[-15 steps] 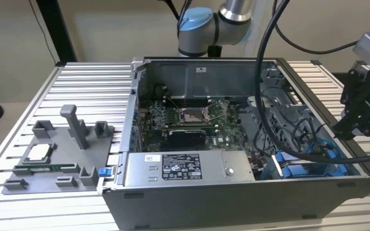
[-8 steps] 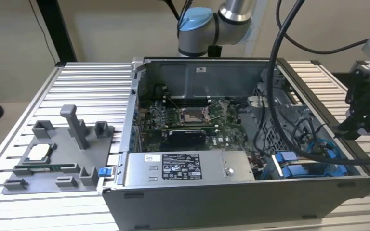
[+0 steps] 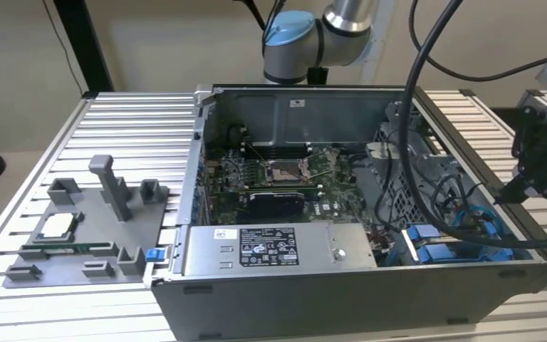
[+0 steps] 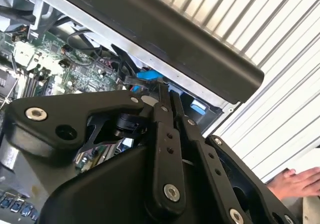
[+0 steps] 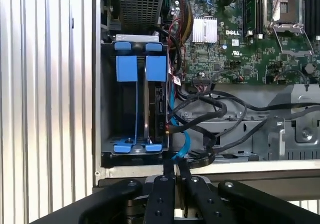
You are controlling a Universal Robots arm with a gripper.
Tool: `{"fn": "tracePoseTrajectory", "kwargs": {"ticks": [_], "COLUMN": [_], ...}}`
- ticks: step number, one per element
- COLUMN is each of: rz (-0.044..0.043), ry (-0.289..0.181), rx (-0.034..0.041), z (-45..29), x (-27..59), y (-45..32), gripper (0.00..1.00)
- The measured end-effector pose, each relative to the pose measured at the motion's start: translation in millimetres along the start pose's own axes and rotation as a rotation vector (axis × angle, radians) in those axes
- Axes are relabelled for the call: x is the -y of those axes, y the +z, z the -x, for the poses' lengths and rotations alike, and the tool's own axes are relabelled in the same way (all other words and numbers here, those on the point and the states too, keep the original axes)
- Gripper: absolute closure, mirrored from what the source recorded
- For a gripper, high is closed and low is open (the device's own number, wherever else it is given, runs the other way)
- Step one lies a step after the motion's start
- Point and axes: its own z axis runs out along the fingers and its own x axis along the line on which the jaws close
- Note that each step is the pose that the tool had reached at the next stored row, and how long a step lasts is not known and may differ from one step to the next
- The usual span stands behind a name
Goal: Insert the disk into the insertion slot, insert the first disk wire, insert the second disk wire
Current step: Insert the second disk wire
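The disk (image 5: 159, 109), dark-sided in its blue frame, stands in the insertion slot (image 5: 107, 99), a grey bay with blue tabs at the case's corner, also seen in the exterior view (image 3: 435, 246). My black gripper (image 5: 176, 173) hovers over the case wall just beside that bay, fingers pressed together. It hangs at the exterior view's right (image 3: 513, 191). A blue wire (image 5: 184, 136) curves from beside the disk to the fingertips (image 4: 161, 92). Whether it is pinched between them I cannot tell. Black wires (image 5: 215, 109) loop beside it.
The open computer case (image 3: 350, 296) lies on a slatted metal table (image 3: 140, 135). Inside are the motherboard (image 3: 283, 178) and a labelled power-supply box (image 3: 264, 249). A grey fixture plate (image 3: 83, 235) with parts sits at the exterior view's left. A person's hand (image 4: 297, 181) rests on the table.
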Motion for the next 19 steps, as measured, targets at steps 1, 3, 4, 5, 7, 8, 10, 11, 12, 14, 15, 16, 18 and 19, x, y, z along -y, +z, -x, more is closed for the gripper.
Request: {"fn": "tracePoseTrajectory", "kwargs": {"ticks": [1, 3, 4, 5, 7, 8, 10, 11, 12, 14, 15, 16, 18, 19], "rz": [0.0004, 0.0011, 0.0013, 0.0016, 0.0019, 0.0020, 0.0021, 0.0022, 0.0029, 0.0041, 0.0046, 0.0049, 0.0055, 0.0057], "ry": [-0.002, -0.005, -0.006, -0.007, -0.008, -0.009, -0.009, -0.009, -0.009, -0.009, -0.010, -0.010, -0.010, -0.011], "rx": [0.0075, 0.0201, 0.0250, 0.0285, 0.0338, 0.0358, 0.0382, 0.0389, 0.0402, 0.0433, 0.0455, 0.0478, 0.0578, 0.0631], "z": [-0.1, -0.4, -0.5, -0.6, -0.8, -0.9, -0.9, -1.0, -1.1, -1.5, -1.9, -2.6, -5.8, -7.5], "x": [0.4, 1.0, 1.1, 1.3, 1.7, 2.0, 2.2, 2.3, 2.3, 2.7, 3.0, 3.5, 4.2, 4.5], "y": [0.3, 1.2, 1.7, 2.0, 2.6, 2.6, 2.6, 2.5, 2.2, 2.1, 2.0, 1.8, 1.7, 1.8], "gripper": [1.00, 1.00, 1.00, 1.00, 1.00, 1.00, 1.00, 1.00, 0.00, 0.00, 0.00, 0.00, 0.00, 0.00]}}
